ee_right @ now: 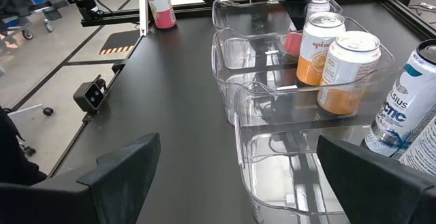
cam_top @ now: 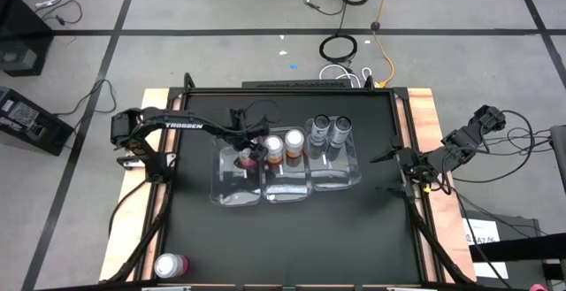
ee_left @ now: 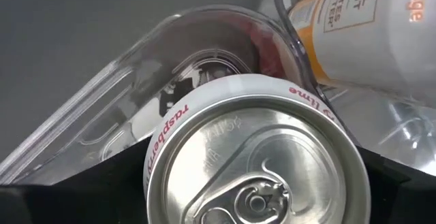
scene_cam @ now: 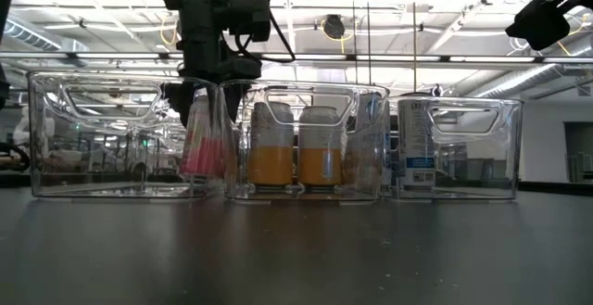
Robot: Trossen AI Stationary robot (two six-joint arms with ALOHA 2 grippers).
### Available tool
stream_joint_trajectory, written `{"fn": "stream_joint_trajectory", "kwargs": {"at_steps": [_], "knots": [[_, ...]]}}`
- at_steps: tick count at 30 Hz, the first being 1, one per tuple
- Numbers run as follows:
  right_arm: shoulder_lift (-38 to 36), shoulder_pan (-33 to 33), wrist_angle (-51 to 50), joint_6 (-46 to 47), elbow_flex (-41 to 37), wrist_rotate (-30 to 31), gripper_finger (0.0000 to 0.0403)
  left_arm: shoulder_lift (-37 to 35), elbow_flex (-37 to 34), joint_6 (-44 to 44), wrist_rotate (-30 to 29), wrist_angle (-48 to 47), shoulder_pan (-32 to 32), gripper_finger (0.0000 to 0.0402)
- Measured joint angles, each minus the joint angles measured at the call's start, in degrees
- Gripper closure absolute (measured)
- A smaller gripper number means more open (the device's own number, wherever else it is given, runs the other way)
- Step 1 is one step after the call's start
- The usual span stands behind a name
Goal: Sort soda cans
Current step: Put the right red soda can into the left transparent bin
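Note:
My left gripper point(cam_top: 250, 156) reaches down into the left clear bin point(cam_top: 232, 185), shut on a pink can point(scene_cam: 204, 147). The left wrist view looks down on this can's silver top point(ee_left: 259, 163). Two orange cans point(cam_top: 284, 145) stand in the middle bin and two grey cans point(cam_top: 330, 130) in the right bin. A second pink can point(cam_top: 171, 265) stands upright on the table near its near-left corner, also seen far off as the pink can point(ee_right: 160, 5). My right gripper point(ee_right: 252, 183) waits open near the table's right edge point(cam_top: 389, 172), touching nothing. My left gripper pinches the pink can by its upper body, just under the rim point(ee_left: 170, 142), with one dark finger point(ee_left: 68, 190) on each side. It comes from above, pointing down. The can sits inside the left bin, slightly tilted; I cannot tell whether its base touches the bin floor.
The three clear bins stand side by side in the middle of the black table, walls touching. Bare tabletop lies on the near side point(cam_top: 292, 247) and on the left point(cam_top: 190, 202). Cables run on the floor beyond the far edge.

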Motion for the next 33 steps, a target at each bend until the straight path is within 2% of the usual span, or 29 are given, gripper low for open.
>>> {"fn": "stream_joint_trajectory", "kwargs": {"at_steps": [7,15,33], "knots": [[0.01,0.00,0.00,0.01,0.00,0.00,0.0014,0.00,0.00,-1.96,-3.05,0.01,-2.07,0.0061],[0.02,-0.01,-0.01,0.02,0.00,0.00,0.0014,0.00,0.00,-6.63,-9.89,0.07,-5.11,0.0061],[0.02,-0.01,-0.02,0.02,0.00,-0.16,0.0014,-0.04,-1.56,-13.23,-15.44,1.07,-9.00,0.0061]]}}
